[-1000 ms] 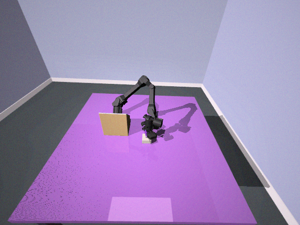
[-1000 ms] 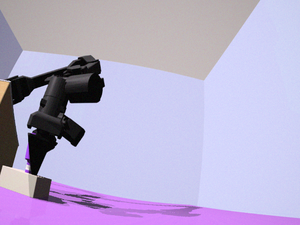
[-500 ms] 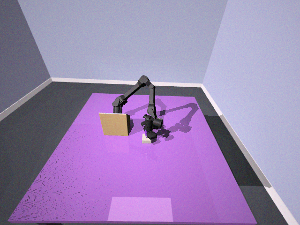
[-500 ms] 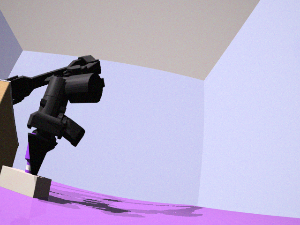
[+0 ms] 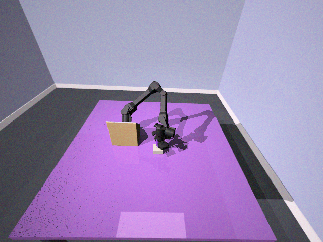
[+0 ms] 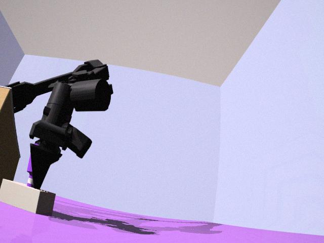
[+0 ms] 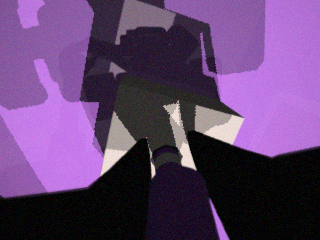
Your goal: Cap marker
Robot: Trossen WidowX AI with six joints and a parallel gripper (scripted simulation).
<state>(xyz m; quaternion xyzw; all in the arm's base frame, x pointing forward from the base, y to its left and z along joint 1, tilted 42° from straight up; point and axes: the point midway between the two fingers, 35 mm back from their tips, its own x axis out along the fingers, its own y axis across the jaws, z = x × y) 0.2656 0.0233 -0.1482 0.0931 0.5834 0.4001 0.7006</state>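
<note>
The cream holder block (image 5: 157,152) (image 6: 19,194) (image 7: 215,120) stands on the purple table. The marker (image 6: 30,181) (image 7: 168,159) is upright in it; only a short part with a light band shows above the block. The purple cap (image 6: 29,166) (image 7: 177,205) is upright on top of the marker, its lower edge just above the light band. My gripper (image 5: 158,146) (image 6: 38,183) (image 7: 168,141) is shut on the cap, fingers pointing down on both sides of it, tips close above the block. Whether the cap is fully pressed on cannot be told.
A tan upright panel or box (image 5: 123,134) (image 6: 5,135) stands on the table (image 5: 156,187) left of the block in the top view, in front of the arm's base. The arm (image 5: 163,104) reaches over from behind, and its shadows fall to the right.
</note>
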